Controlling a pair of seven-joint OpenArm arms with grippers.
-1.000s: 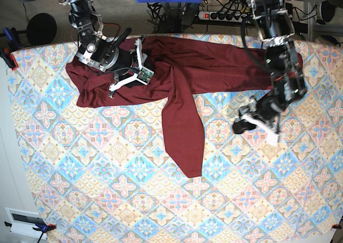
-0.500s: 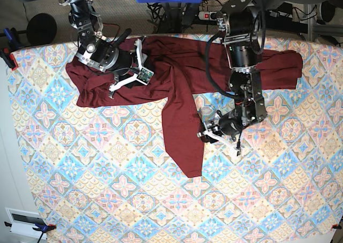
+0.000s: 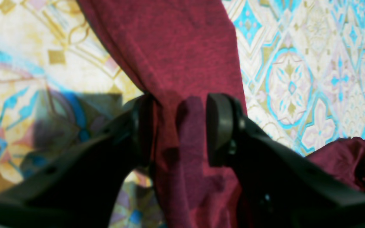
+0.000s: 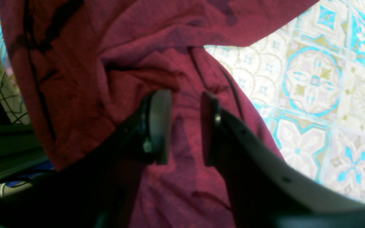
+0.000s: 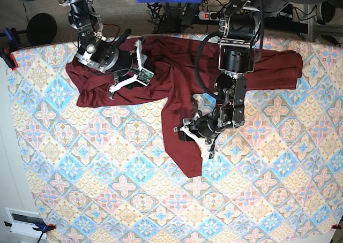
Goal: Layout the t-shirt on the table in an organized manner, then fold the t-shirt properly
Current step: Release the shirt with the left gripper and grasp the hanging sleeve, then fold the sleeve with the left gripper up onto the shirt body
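Observation:
The dark maroon t-shirt (image 5: 182, 66) lies crumpled along the far side of the table (image 5: 107, 173), with one long strip reaching toward the middle. My left gripper (image 5: 191, 134) is down at that strip. In the left wrist view the left gripper (image 3: 179, 126) is open, its pads straddling the t-shirt strip (image 3: 169, 47), which brushes one finger (image 3: 141, 126). My right gripper (image 5: 128, 71) hovers over the bunched left part of the shirt. In the right wrist view the right gripper (image 4: 184, 126) has its jaws apart over wrinkled t-shirt fabric (image 4: 90, 63).
The patterned table cloth (image 3: 296, 79) shows on both sides of the strip. Cables and a power strip (image 5: 225, 15) lie beyond the far edge. Clamps (image 5: 8, 55) hold the cloth at the left edge. A white box (image 5: 19, 219) sits off the near left corner.
My left arm swung from the right side of the table leftward to the hanging strip, and its jaws have narrowed a little around the fabric. The right arm stayed put.

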